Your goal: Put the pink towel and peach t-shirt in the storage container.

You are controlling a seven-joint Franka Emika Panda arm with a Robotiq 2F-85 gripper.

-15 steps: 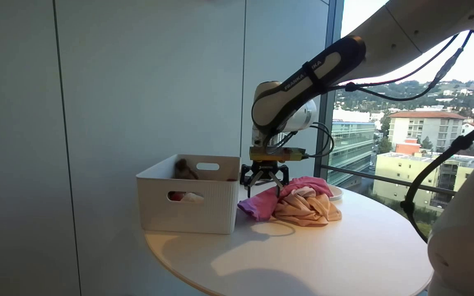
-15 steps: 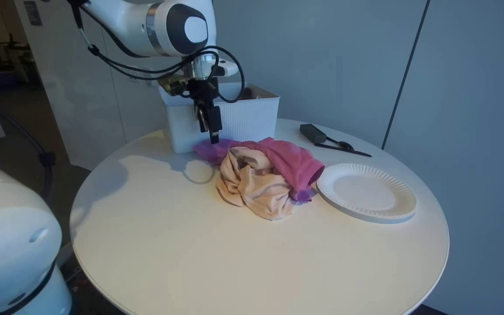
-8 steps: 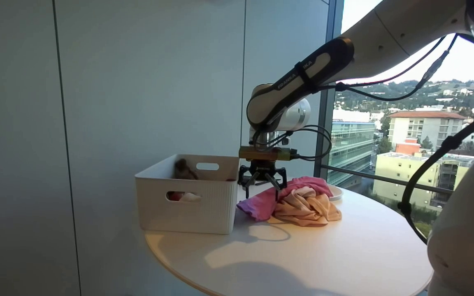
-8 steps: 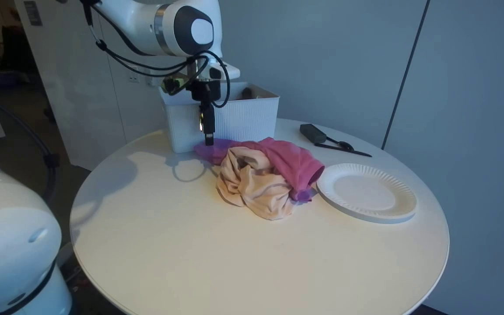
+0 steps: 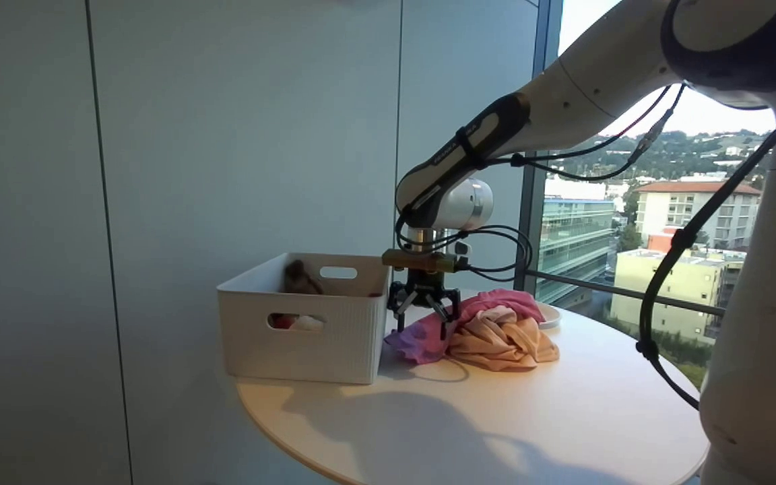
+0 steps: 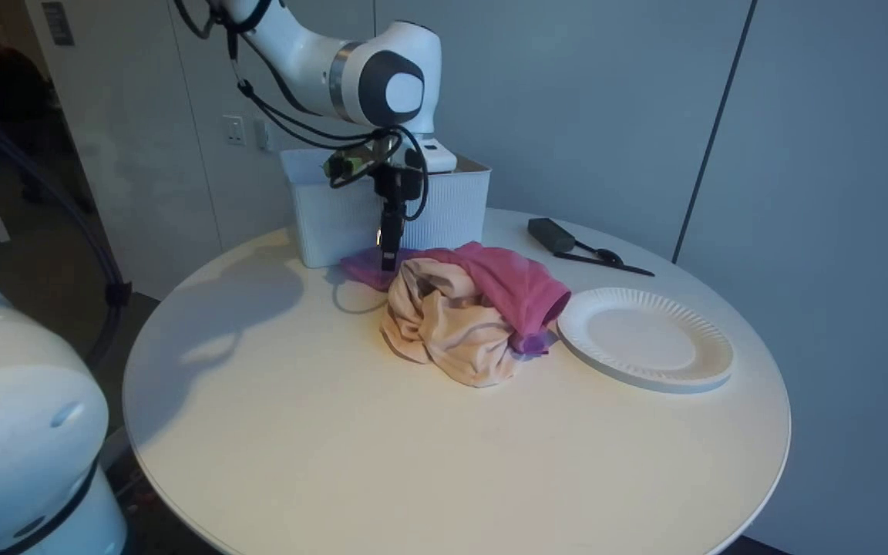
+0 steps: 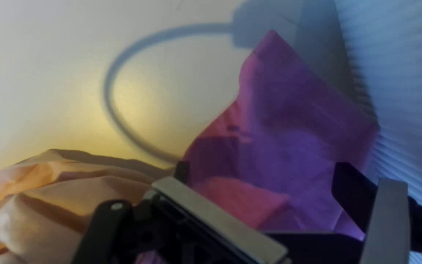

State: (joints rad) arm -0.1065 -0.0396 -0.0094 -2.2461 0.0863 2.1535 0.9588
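The pink towel [image 5: 506, 300] lies bunched on the table, with a purple end beside the storage container. The peach t-shirt [image 5: 502, 343] lies crumpled against it. Both also show in an exterior view, the towel [image 6: 517, 289] and the t-shirt [image 6: 452, 331]. The white storage container [image 5: 314, 357] stands at the table's edge; its ribbed wall shows in the wrist view [image 7: 408, 73]. My gripper [image 5: 422, 331] points down, open, at the towel's purple end, close to the container wall. In the wrist view the gripper [image 7: 262, 172] has its fingers apart with purple cloth [image 7: 288, 157] between and below them.
A brown fuzzy item [image 5: 302, 277] sits inside the container, and something red and white shows through its handle slot. White paper plates [image 6: 648, 339] lie beyond the towel. A dark block [image 6: 550, 234] and black utensils [image 6: 606, 262] lie near the wall.
My gripper has come down to the towel's purple end, and the arm has lowered. The container and the towel's purple end have shifted very slightly. The gripper stays open.
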